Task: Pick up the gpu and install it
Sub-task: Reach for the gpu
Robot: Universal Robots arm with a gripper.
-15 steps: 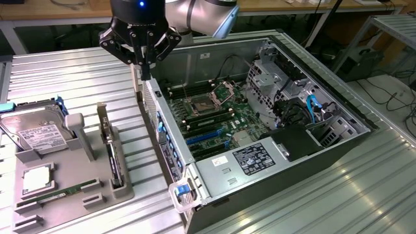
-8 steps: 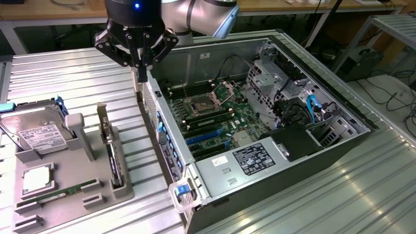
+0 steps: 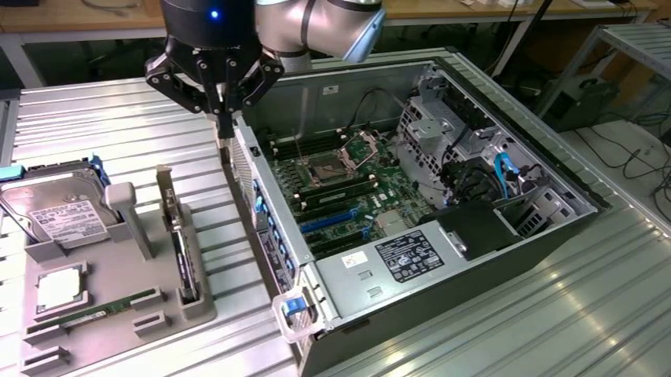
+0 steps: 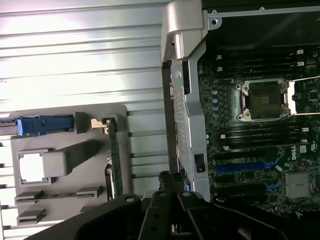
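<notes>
The gpu (image 3: 182, 259) stands edge-on as a thin dark slab in a slot of the grey holder (image 3: 115, 326), its silver bracket at the far end. In the wrist view the gpu (image 4: 114, 162) is a narrow green edge in the same holder. My gripper (image 3: 223, 126) hangs above the metal table, beside the open computer case's rear wall and up from the card's bracket end. Its fingers are shut together with nothing between them. In the wrist view the gripper (image 4: 169, 182) sits close to the case wall.
The open computer case (image 3: 524, 259) lies on its side at the exterior view's right, showing the motherboard with blue slots (image 3: 330, 220) and a CPU socket (image 3: 320, 169). The holder also carries a hard drive (image 3: 58, 212), a CPU (image 3: 60, 287) and a RAM stick (image 3: 94, 312).
</notes>
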